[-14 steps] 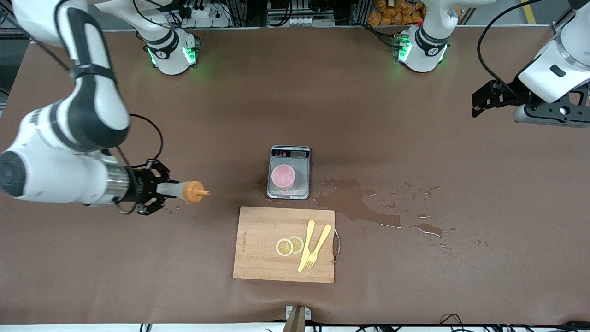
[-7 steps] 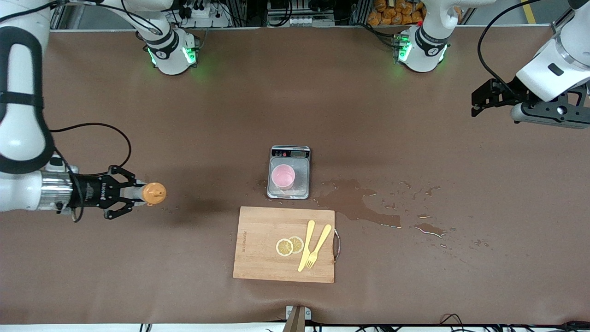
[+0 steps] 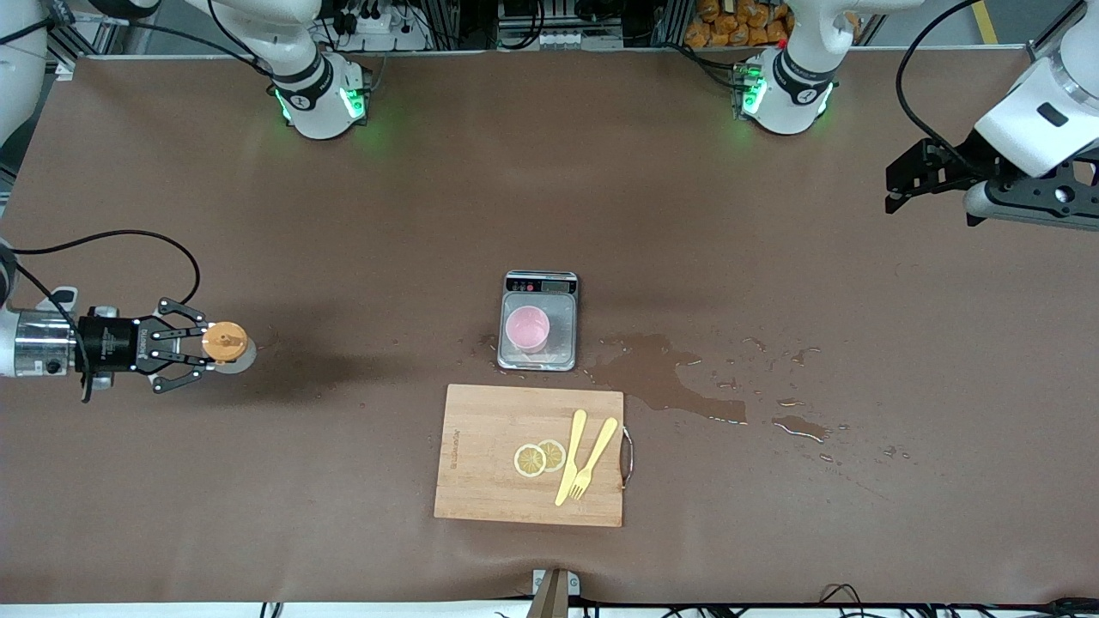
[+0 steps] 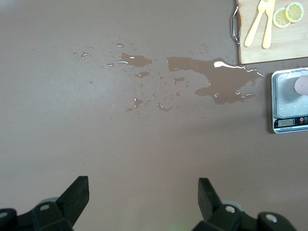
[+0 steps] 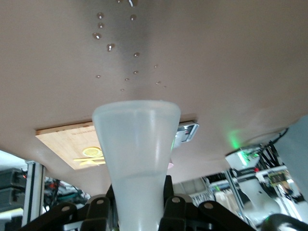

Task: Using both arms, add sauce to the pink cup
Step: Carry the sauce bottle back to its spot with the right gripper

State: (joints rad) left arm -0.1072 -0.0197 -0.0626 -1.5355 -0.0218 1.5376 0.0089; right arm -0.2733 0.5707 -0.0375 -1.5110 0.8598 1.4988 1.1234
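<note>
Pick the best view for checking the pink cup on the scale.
Front view: the pink cup shows whole from above, sitting on the scale. The left wrist view catches only a sliver of it at the frame edge. In the right wrist view the sauce bottle, held in the right gripper, hides nearly all of it.

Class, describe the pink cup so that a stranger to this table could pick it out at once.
Start at the wooden cutting board near the front camera's edge of the table. Just farther from that camera sits a small steel kitchen scale, and the pink cup stands on its plate. It is the only pink, round, open-topped thing there.
</note>
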